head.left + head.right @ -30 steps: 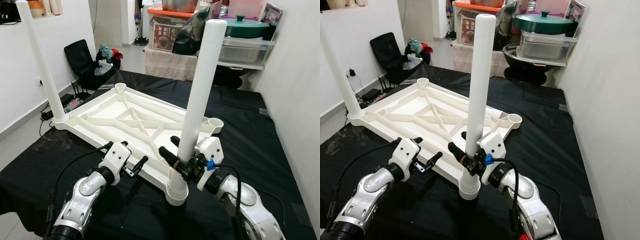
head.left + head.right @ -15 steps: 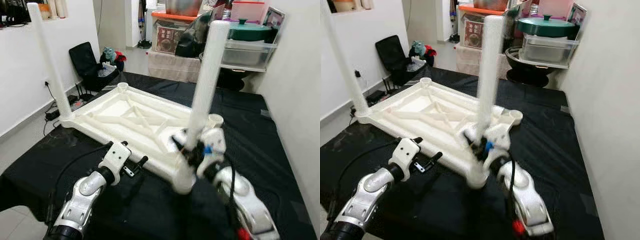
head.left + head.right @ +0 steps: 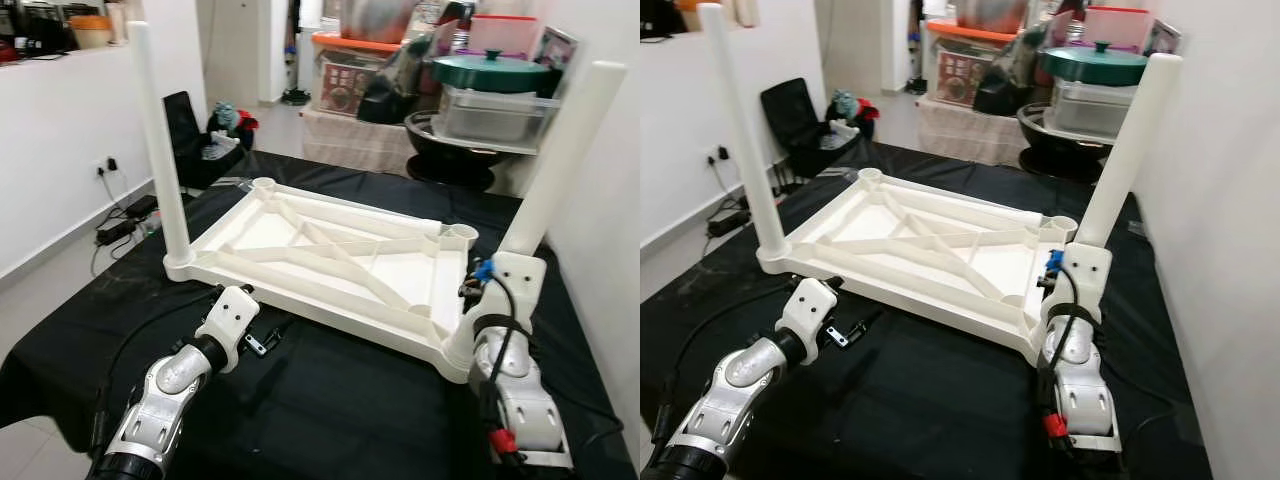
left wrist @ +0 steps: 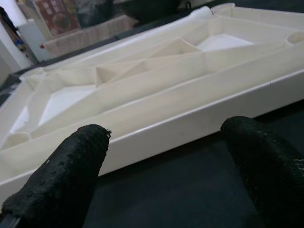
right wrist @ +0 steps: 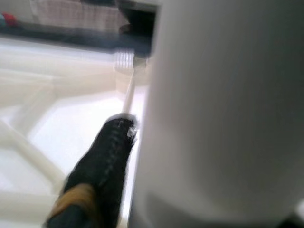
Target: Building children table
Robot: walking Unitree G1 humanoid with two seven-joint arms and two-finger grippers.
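Observation:
A white plastic tabletop (image 3: 335,300) lies upside down on a black-covered table (image 3: 330,400). One white leg (image 3: 160,150) stands upright in its near left corner. A second white leg (image 3: 560,160) rises from the near right corner and leans to the right. My right gripper (image 3: 478,292) is shut on this leg just above its socket; one black finger (image 5: 102,166) presses against it. My left gripper (image 3: 265,335) is open, low over the cloth, facing the tabletop's front rim (image 4: 190,126) without touching it. The two far corner sockets (image 3: 263,185) (image 3: 462,232) hold nothing.
Behind the table stand stacked storage boxes (image 3: 345,65) and a green-lidded pot (image 3: 487,72). A black chair (image 3: 195,130) with clothes and floor cables (image 3: 130,215) are at the left. A white wall (image 3: 610,200) runs close along the right side.
My right gripper has swung to the right with the leg, which now leans instead of standing upright. The tabletop has turned with it. The view has shifted too. My left gripper holds its place.

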